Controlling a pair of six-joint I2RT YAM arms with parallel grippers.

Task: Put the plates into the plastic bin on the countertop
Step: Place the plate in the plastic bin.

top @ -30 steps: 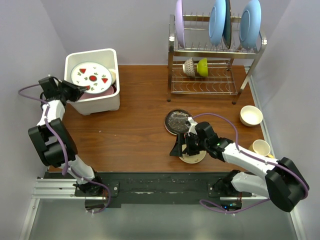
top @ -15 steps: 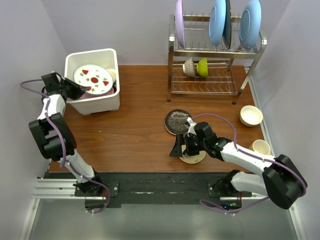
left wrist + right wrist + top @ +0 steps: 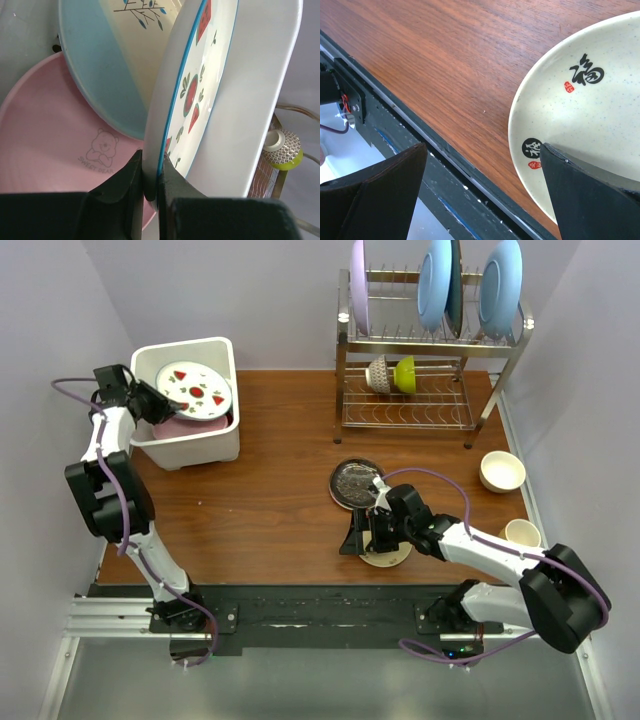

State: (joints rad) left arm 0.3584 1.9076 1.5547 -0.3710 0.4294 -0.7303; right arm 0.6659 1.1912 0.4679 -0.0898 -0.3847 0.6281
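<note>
The white plastic bin stands at the back left of the countertop. My left gripper reaches over its left wall, shut on the rim of the white fruit-motif plate, which is tilted inside. In the left wrist view my left gripper pinches that plate; behind it lie the blue-and-cream plate and the pink plate. My right gripper stands open over the small yellowish plate, one finger above that plate. The dark glass plate lies just beyond.
A two-tier steel rack at the back right holds a lilac plate, light-blue plates and small bowls. A cream bowl and a mug sit at the right edge. The table's front edge is close under my right gripper.
My left gripper has moved toward the back along the bin's left wall, carrying the fruit-motif plate deeper and more tilted. The right arm has barely shifted.
</note>
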